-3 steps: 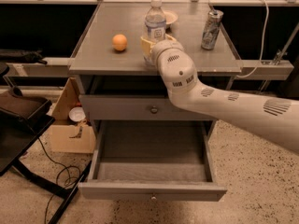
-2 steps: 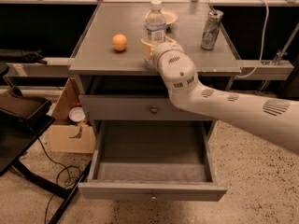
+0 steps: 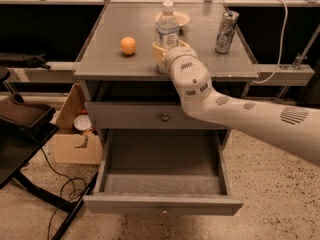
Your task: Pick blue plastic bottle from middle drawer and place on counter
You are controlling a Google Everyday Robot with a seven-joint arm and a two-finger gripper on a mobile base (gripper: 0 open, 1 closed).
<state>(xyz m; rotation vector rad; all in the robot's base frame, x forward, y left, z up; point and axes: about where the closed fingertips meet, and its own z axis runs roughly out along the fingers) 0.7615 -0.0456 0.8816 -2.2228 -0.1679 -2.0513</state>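
The blue plastic bottle point(image 3: 167, 26) stands upright on the counter point(image 3: 115, 59), near the middle of its front half. It is clear, with a white cap and a pale label. My gripper point(image 3: 169, 51) is at the bottle's lower part, with its yellowish fingers point(image 3: 157, 52) against both sides of the bottle, shut on it. My white arm reaches in from the right and hides the bottle's base. The middle drawer point(image 3: 162, 205) is pulled wide open below, and its grey floor is bare.
An orange ball point(image 3: 128, 45) lies left of the bottle. A silver can point(image 3: 226, 32) stands at the right, and a pale dish point(image 3: 183, 18) sits behind the bottle. The upper drawer front point(image 3: 163, 117) is shut. A cardboard box point(image 3: 75, 134) and black furniture point(image 3: 20, 129) stand on the floor at the left.
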